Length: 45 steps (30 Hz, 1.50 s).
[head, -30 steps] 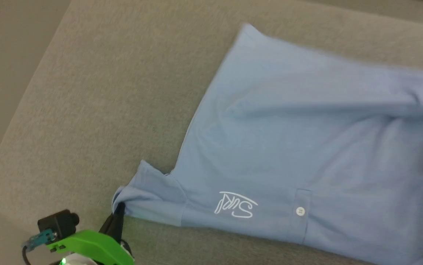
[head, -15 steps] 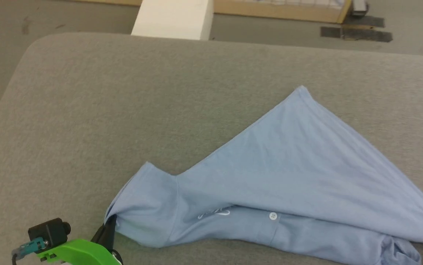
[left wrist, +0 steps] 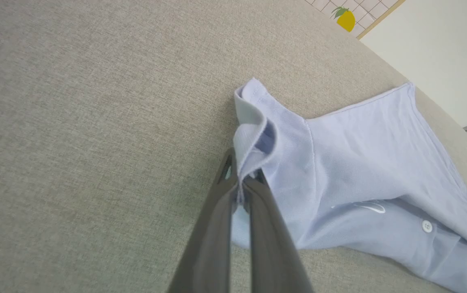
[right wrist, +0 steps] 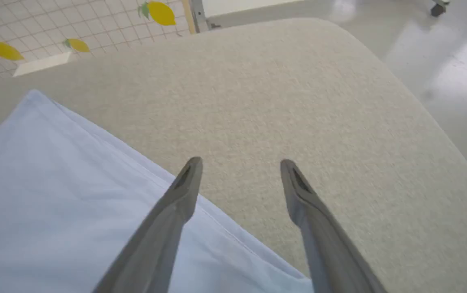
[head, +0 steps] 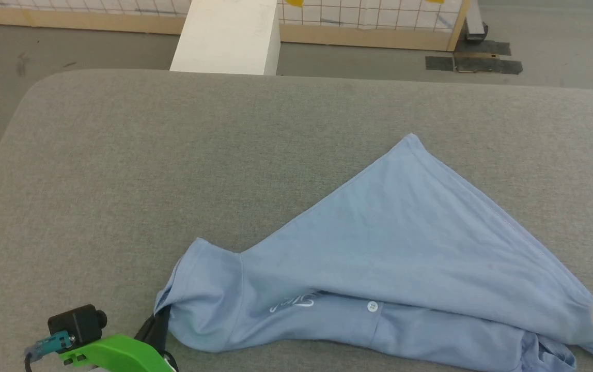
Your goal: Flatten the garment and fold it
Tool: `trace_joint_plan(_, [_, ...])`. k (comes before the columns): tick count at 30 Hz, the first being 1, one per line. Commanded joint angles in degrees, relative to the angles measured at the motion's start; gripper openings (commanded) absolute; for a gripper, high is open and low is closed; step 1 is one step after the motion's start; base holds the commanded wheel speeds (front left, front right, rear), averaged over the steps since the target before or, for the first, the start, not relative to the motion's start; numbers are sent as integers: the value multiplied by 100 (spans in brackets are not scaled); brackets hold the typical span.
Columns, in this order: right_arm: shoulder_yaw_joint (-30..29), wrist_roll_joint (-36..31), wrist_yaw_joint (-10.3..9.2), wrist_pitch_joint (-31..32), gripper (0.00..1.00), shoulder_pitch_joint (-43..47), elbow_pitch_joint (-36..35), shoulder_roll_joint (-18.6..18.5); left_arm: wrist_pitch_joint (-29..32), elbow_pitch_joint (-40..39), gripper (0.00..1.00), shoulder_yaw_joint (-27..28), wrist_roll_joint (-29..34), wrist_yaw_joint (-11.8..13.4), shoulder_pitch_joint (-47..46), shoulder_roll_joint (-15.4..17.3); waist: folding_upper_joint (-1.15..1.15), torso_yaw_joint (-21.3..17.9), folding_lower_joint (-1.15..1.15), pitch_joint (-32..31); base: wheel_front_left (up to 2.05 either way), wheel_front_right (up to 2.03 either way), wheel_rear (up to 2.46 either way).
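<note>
The shirt (head: pixel 405 243) lies in a loose triangle on the grey padded surface (head: pixel 146 155), toward five o'clock in the head view. At its eight o'clock sleeve, the left gripper (left wrist: pixel 241 183) pinches the cuff. The right gripper (right wrist: pixel 239 165), jaws spread, hangs over the shirt's four o'clock edge.

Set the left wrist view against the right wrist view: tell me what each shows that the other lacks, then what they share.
Left wrist view: the left gripper pinched shut on the sleeve of the light blue knit polo shirt, plus its white button and white script logo. Right wrist view: the right gripper open, holding nothing, fingers spread over the shirt's hem, and glossy pale floor. Both: the shirt lying on the grey fabric-covered table and the lemon-printed grid panel.
</note>
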Motion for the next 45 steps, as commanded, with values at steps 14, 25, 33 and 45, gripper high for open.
trace_joint_plan(14, [2979,457,-9,-1667,100,-2714,2250,-1047,-116,127,0,-160,-37,-87,-387,-101,-1,567,0,752,0,0,0])
trace_joint_plan(25, [3810,416,-9,232,100,-4352,4032,-1354,-357,518,0,-392,-58,-263,-795,-327,-1,1181,0,1364,0,0,0])
trace_joint_plan(33, [3773,300,-9,1695,79,-4761,4635,-1364,-468,739,0,-481,-86,-341,-894,-391,-1,1322,0,1432,0,0,0])
trace_joint_plan(45, [3164,646,-9,-173,0,-3548,3754,-1146,-479,733,0,-405,-77,-240,-754,-284,-1,958,0,846,0,0,0])
